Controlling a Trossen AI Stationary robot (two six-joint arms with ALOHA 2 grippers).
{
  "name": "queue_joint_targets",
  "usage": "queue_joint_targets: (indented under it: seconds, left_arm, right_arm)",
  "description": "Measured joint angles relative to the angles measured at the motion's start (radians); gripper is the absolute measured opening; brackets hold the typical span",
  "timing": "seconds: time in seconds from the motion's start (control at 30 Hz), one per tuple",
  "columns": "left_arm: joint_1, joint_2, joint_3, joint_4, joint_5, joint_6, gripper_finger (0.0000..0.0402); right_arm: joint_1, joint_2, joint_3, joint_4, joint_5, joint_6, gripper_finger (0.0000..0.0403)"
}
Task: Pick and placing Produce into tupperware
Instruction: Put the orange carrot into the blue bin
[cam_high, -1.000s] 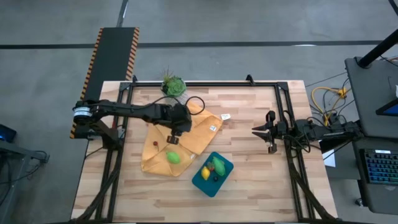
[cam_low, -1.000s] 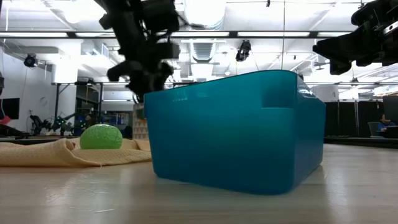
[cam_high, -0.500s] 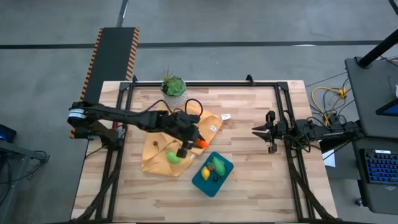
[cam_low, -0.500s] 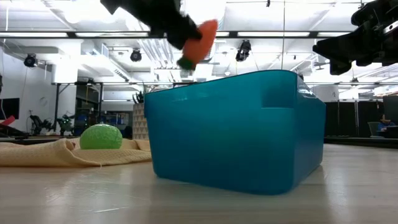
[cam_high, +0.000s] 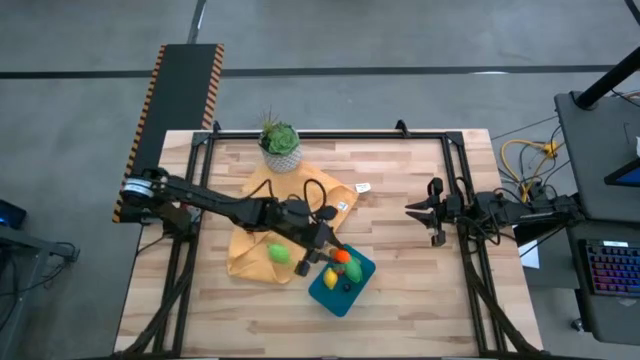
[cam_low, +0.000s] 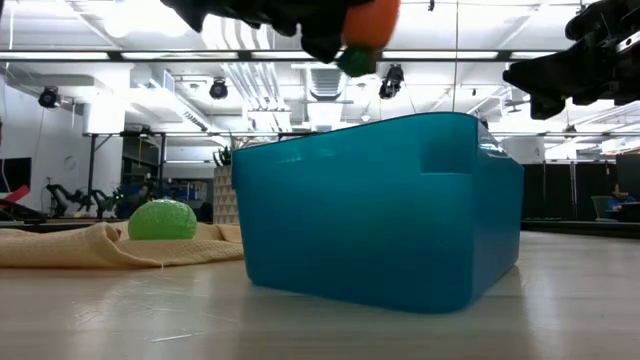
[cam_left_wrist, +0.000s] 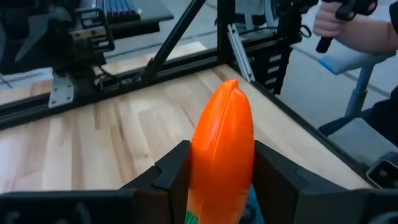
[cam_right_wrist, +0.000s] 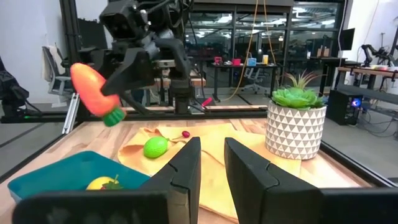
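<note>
Orange carrot (cam_high: 342, 257) one, teal tupperware (cam_high: 327, 293) one

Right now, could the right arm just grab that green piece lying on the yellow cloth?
Probably not easily: the right gripper waits at the table's far side, and the left gripper holding the carrot hangs between it and the green piece.

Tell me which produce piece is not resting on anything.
The orange carrot: the left gripper holds it in the air above the tupperware. The green piece lies on the cloth.

Orange carrot (cam_high: 342, 257), teal-blue tupperware (cam_high: 322, 293), mustard-yellow cloth (cam_high: 247, 250), white triangle-patterned pot (cam_right_wrist: 296, 130).
</note>
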Motion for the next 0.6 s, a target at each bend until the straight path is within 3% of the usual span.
queue_joint_targets:
  seconds: [0.6]
  left_arm:
    - [-0.009,0.229,0.000,0.284,0.130,-0.210,0.0124]
  right_arm:
    - [0.000,0.000,0.000,-0.008,0.000,0.000,0.0063]
